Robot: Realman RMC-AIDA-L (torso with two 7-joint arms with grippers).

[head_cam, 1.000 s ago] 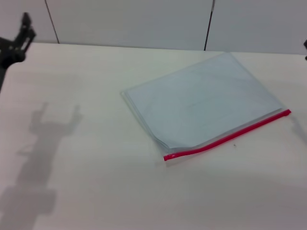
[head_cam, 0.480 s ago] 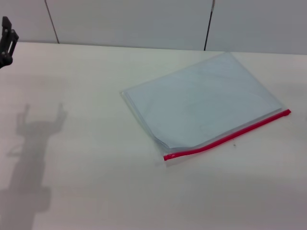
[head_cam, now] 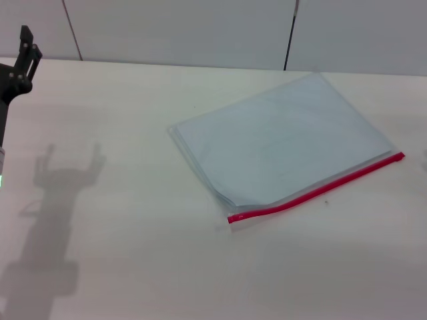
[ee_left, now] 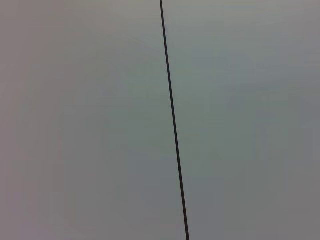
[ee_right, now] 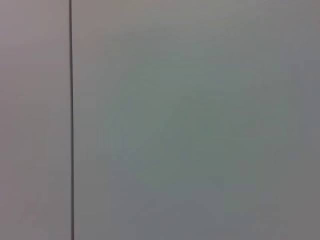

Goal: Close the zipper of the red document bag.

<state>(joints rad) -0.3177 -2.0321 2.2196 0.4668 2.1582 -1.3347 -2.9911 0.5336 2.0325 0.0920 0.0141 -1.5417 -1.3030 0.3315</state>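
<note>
The red document bag lies flat on the white table, right of centre, with pale sheets showing through the clear plastic. Its zipper is a thin red strip along the near long edge, running from the near left corner up to the right. My left gripper hangs at the far left edge of the head view, well away from the bag and holding nothing; its shadow on the table shows two fingers spread apart. The right gripper is out of view. Both wrist views show only wall.
Grey wall panels with dark seams stand behind the table's far edge. In the left wrist view a dark seam crosses the plain wall. The right wrist view holds another seam.
The left gripper drew out toward the left edge, then came back a little to the right; its shadow followed. A dark tip at the right edge one second ago is gone. The bag lies unmoved.
</note>
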